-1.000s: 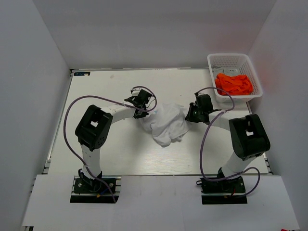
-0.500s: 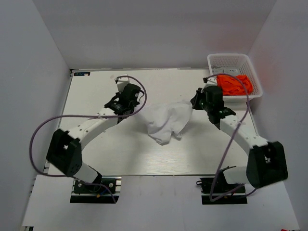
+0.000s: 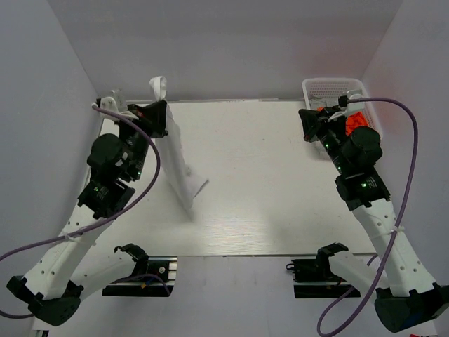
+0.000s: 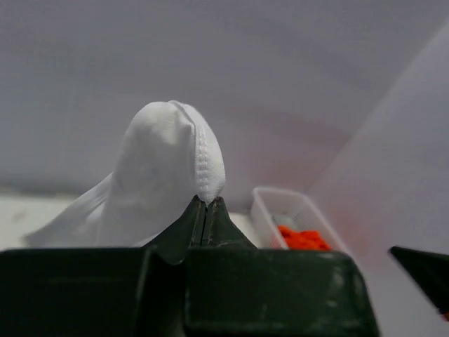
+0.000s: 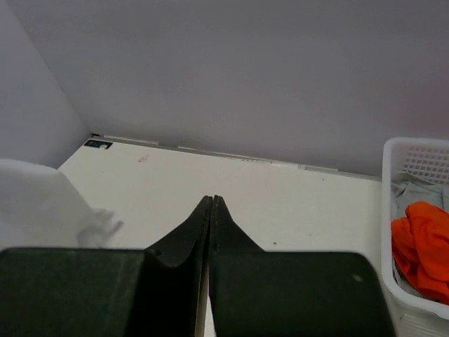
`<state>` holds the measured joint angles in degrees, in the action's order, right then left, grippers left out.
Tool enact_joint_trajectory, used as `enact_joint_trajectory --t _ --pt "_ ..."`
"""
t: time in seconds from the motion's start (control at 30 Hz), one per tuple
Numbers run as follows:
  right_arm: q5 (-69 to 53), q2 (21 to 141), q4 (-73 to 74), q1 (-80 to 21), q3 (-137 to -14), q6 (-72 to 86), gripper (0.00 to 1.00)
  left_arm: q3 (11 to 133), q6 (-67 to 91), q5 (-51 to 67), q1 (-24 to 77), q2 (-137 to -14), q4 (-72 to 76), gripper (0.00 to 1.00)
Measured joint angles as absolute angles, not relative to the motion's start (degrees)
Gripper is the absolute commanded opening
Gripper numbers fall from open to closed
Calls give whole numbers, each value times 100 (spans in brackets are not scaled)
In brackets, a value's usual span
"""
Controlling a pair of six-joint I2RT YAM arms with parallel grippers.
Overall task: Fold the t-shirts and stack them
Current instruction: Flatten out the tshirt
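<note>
- The white table (image 3: 280, 182) runs from the arms' bases to the far wall.
- The white t-shirt (image 3: 179, 165) hangs in a long drape on the far left, its top pinched high and its lower end down at the table left of centre. Whether it touches the surface I cannot tell.
- The lattice basket (image 3: 330, 86) sits in the far right corner.
- The orange t-shirt (image 5: 421, 246) lies bunched inside that basket.
- The left gripper (image 4: 205, 203) has its fingers pressed together on a fold of the white t-shirt.
- The right gripper (image 5: 212, 203), just left of the basket, has its fingers closed tight with nothing between them.
</note>
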<state>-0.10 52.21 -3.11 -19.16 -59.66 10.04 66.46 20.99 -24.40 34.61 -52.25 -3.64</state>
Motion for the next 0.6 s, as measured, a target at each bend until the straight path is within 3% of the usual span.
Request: enact_joint_trajectory --t 0.13,0.33,0.4,0.43,0.47,0.5,0.6 --pt "-128 5181 -263 -1916 -5865 1017 0 7937 1802 -1400 3461 -5900 -252 0" --pt "-14 5196 -30 -1914 -5402 1157 0 9955 1695 -23 3463 -8136 -360 0" --pt "106 5240 78 -1914 -5336 1214 0 10447 1669 333 3463 -9026 -655 34" --pt "183 5264 119 -1914 -5319 1264 0 10687 1651 475 3463 -9502 -851 57" --pt "270 5273 152 -1914 -5288 1308 0 10866 1643 620 3463 -9959 -1037 92" --pt "364 5275 183 -1914 -5242 1343 0 10960 1640 733 3468 -10381 -1258 100" --pt "624 5286 305 -1909 -5074 1459 0 10993 1693 919 3468 -11459 -2027 100"
